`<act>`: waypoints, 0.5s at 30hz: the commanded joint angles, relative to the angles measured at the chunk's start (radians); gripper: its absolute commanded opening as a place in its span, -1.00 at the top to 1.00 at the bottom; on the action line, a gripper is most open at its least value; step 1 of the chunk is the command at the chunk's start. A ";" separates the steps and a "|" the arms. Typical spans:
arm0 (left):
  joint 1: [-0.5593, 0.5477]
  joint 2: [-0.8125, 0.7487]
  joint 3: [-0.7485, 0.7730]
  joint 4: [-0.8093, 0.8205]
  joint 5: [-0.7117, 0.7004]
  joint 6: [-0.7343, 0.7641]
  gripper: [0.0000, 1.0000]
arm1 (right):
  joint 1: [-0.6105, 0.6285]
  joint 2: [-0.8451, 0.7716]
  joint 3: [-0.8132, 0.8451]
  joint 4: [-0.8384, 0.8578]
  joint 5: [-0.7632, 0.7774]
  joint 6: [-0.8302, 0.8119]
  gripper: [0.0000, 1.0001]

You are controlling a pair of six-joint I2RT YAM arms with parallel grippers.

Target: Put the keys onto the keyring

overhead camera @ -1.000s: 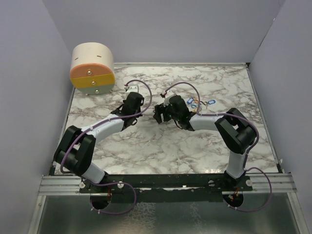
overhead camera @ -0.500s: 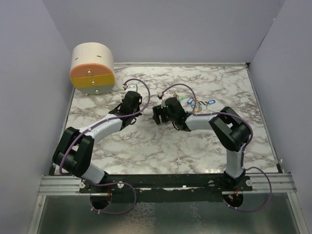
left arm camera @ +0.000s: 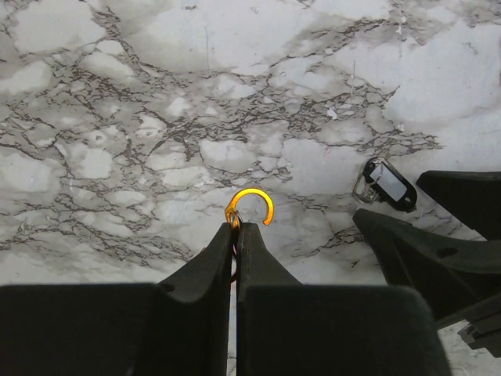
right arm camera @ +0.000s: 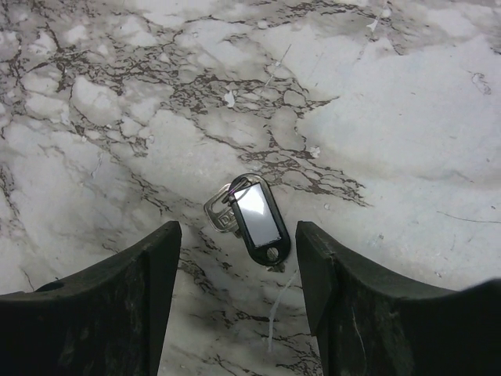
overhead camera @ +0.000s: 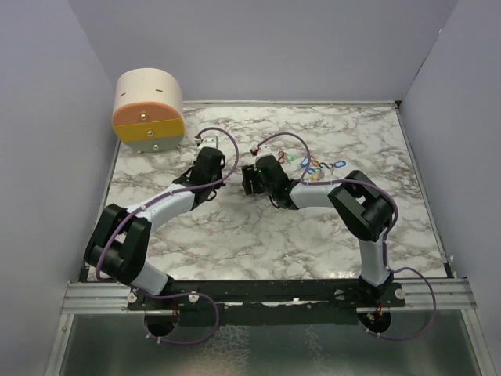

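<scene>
One black key (right arm camera: 258, 218) lies flat on the marble table (right arm camera: 391, 117), centred between the right gripper (right arm camera: 236, 229) fingers. The jaws are wide, not touching it, likely lined up for a pick. Left gripper (left arm camera: 236, 231) is clamped on the orange keyring (left arm camera: 250, 192), with the open hook ahead of its tips, presumably presented for threading. Coloured keys (overhead camera: 317, 165) sit behind the right gripper.

Top camera overlooks everything; close wrist cameras share the black tag (right arm camera: 258, 215).

Marble table (overhead camera: 258, 251) (lavender walls (overhead camera: 266, 47))
</scene>
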 commanded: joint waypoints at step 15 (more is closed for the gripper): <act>0.045 -0.032 -0.032 0.030 0.059 0.017 1.00 | 0.017 0.065 0.086 0.003 0.077 0.063 0.05</act>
